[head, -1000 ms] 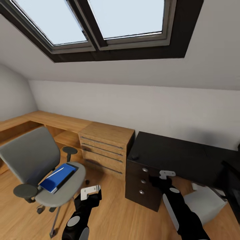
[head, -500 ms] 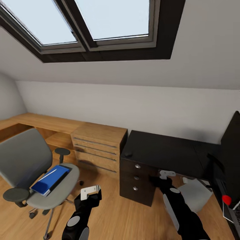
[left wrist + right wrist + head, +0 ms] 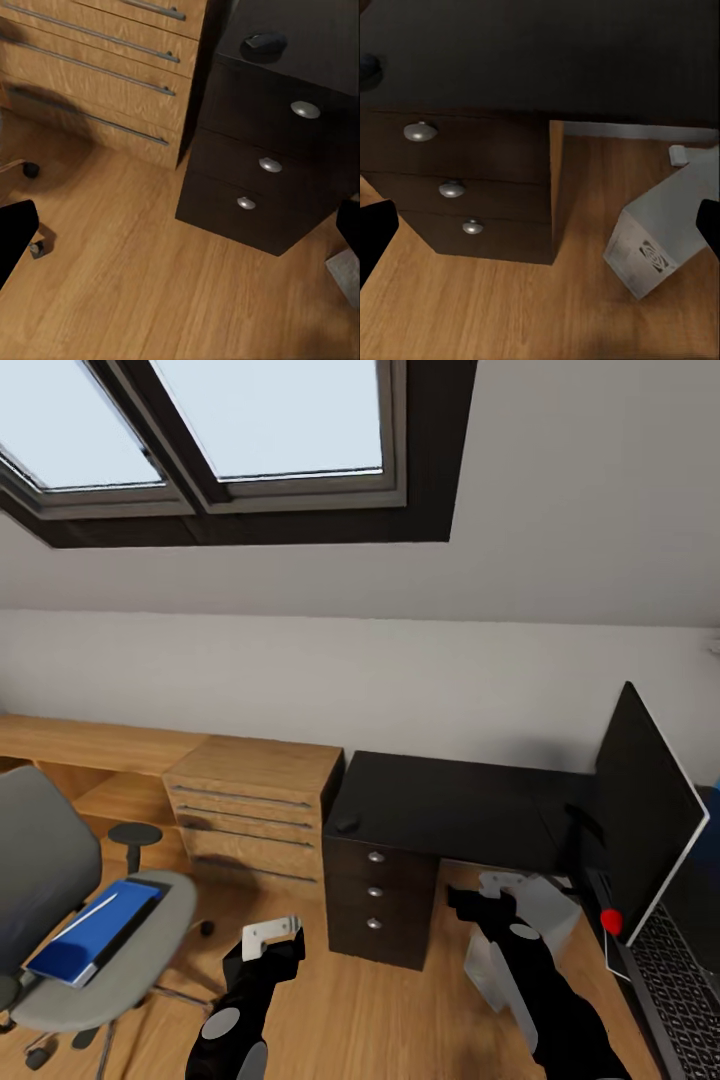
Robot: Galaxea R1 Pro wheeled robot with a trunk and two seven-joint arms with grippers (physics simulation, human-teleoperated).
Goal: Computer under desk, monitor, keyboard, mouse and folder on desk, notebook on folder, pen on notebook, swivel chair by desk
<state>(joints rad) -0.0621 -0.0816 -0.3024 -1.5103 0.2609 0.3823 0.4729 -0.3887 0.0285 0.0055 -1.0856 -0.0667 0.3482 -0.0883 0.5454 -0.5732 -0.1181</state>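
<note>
Desk (image 3: 450, 810): glossy black top, drawer unit (image 3: 375, 895) with three round knobs at its left end. Mouse (image 3: 346, 824) on top near that left front corner, ahead of the left gripper's fingers. Monitor (image 3: 640, 810) stands at the right end, keyboard (image 3: 675, 995) in front of it. Floor (image 3: 350, 1010): light wood planks; computer (image 3: 520, 940) under the desk, just beyond the right gripper's fingers. Swivel chair (image 3: 90, 950) on the floor far left, folder (image 3: 95, 930) on its seat.
</note>
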